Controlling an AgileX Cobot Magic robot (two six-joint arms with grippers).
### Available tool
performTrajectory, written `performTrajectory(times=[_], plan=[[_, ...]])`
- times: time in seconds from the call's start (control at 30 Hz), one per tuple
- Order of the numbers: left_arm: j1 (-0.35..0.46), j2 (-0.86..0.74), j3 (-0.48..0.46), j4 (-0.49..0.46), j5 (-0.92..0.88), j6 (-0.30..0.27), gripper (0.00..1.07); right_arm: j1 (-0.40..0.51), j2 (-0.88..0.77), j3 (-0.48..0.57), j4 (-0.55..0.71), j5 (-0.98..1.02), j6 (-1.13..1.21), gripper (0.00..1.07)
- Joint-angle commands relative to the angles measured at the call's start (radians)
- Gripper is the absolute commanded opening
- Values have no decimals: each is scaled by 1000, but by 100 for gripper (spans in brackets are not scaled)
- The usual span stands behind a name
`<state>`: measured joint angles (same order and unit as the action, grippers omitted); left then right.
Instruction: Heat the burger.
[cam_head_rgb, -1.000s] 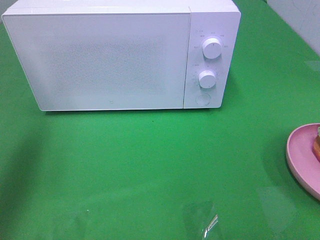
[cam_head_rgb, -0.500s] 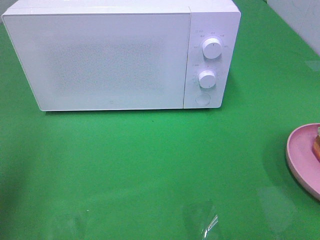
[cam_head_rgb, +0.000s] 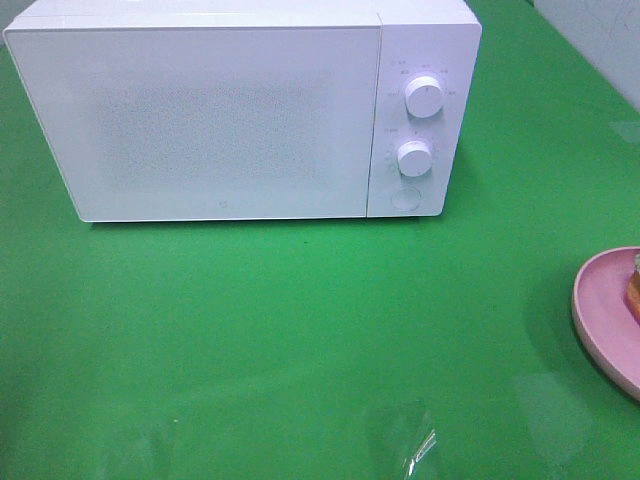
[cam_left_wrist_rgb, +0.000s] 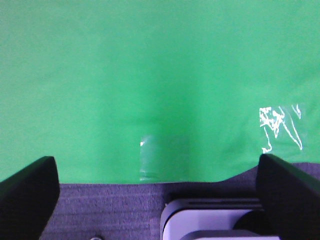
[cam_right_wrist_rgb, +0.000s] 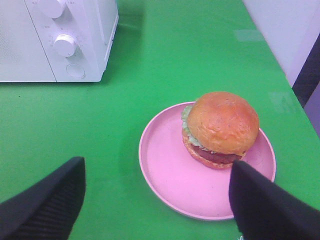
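The burger (cam_right_wrist_rgb: 221, 126), with a glossy golden bun, green lettuce and dark filling, sits upright on a pink plate (cam_right_wrist_rgb: 167, 172). In the exterior high view only a sliver of the burger (cam_head_rgb: 635, 288) shows on the plate (cam_head_rgb: 603, 312) at the right edge. My right gripper (cam_right_wrist_rgb: 157, 210) hovers just short of the plate, open, its dark fingers (cam_right_wrist_rgb: 47, 202) spread wide with nothing between them. The white microwave (cam_head_rgb: 240, 110) stands at the back with its door shut. My left gripper (cam_left_wrist_rgb: 160, 200) is open over bare green cloth near the table's edge. Neither gripper appears in the exterior high view.
Two round knobs (cam_head_rgb: 424, 97) and a round button (cam_head_rgb: 404, 198) sit on the microwave's right panel. A green cloth (cam_head_rgb: 300, 330) covers the table, with shiny tape patches (cam_head_rgb: 415, 445) near the front. A white wall (cam_right_wrist_rgb: 285, 30) borders the right side.
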<state>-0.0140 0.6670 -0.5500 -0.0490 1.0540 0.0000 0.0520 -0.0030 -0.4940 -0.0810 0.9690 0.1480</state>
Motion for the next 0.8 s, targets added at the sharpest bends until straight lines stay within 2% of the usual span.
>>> performTrajectory(times=[0.03, 0.23, 0.3, 0.47, 0.8], plan=[[0, -66, 14, 10, -3, 6, 101, -5, -27, 2, -2, -10, 3, 76], [0, -217, 31, 19, 18, 0, 101, -5, -27, 2, -2, -10, 3, 76], [0, -313, 31, 19, 18, 0, 101, -5, -27, 2, -2, -10, 3, 76], [0, -386, 31, 19, 17, 0, 101, -5, -27, 2, -2, -10, 3, 76], [0, -637, 31, 24, 17, 0, 101, -5, -27, 2, -2, -10, 3, 76]])
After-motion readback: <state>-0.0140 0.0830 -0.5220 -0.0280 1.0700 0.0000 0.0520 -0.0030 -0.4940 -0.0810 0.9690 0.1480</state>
